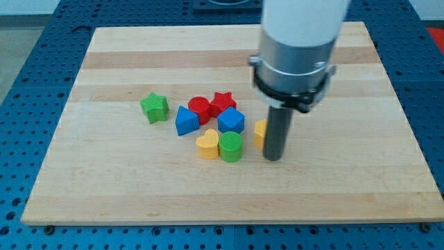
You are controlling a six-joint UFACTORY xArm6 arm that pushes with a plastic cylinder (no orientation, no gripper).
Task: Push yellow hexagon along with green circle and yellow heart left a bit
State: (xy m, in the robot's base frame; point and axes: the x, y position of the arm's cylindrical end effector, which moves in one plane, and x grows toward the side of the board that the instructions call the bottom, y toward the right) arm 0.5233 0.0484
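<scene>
The yellow hexagon [259,132] lies near the board's middle, mostly hidden behind my rod. My tip [274,158] touches the board just in front of it, slightly to the right. The green circle [230,146] stands a little left of the hexagon, with a small gap between them. The yellow heart [207,144] sits right against the green circle's left side.
A blue cube [230,120], a red star [223,103], a red circle [199,108] and a blue triangle [186,121] cluster just above the heart and circle. A green star [155,107] lies further left. The wooden board [104,187] sits on a blue perforated table.
</scene>
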